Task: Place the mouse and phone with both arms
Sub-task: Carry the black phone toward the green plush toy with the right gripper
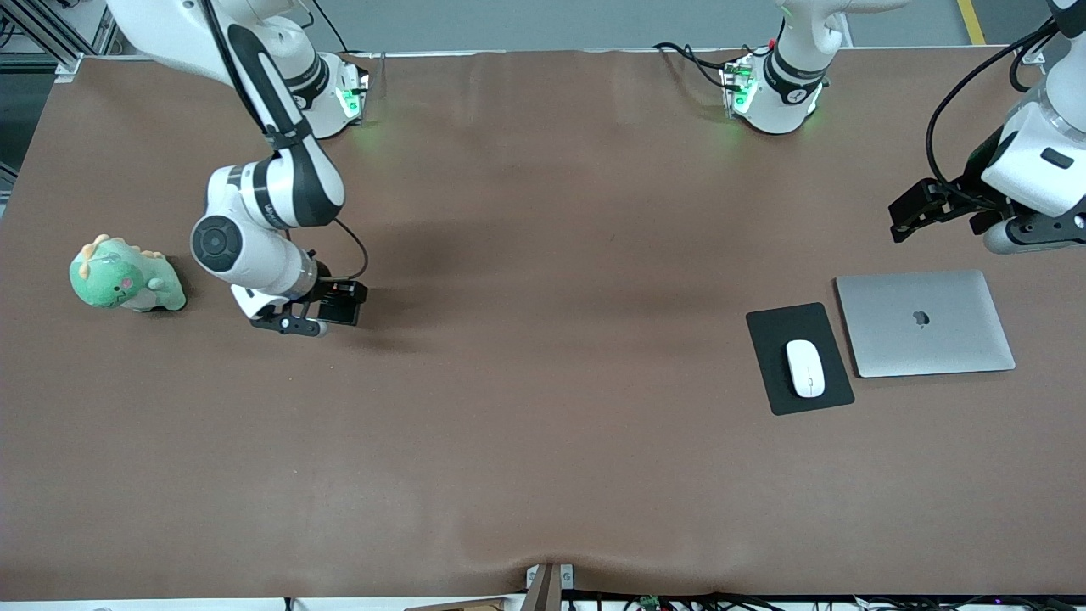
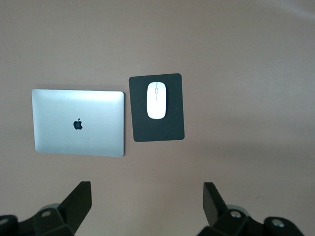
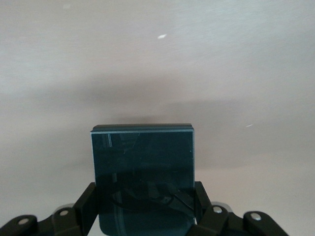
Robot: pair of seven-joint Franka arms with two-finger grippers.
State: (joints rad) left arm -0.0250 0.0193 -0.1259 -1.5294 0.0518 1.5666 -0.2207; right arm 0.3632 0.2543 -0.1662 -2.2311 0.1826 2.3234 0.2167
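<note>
The phone (image 3: 142,177) runs off the right wrist view's lower edge, its end hidden between the right gripper (image 3: 142,206) fingers; the left arm (image 1: 1031,161) is cut by the front view's edge

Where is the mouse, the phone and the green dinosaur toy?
mouse (image 1: 805,367), front view, middle of its white top.
phone (image 3: 142,172), right wrist view, middle of its dark glass face.
green dinosaur toy (image 1: 123,280), front view, its body.

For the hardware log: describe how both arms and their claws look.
Both arms are glossy white jointed tubes with black bands, on bases lit green. Black cables run along each. The right claw and left claw are matte black, each with two angular fingers fixed by silver screws.
</note>
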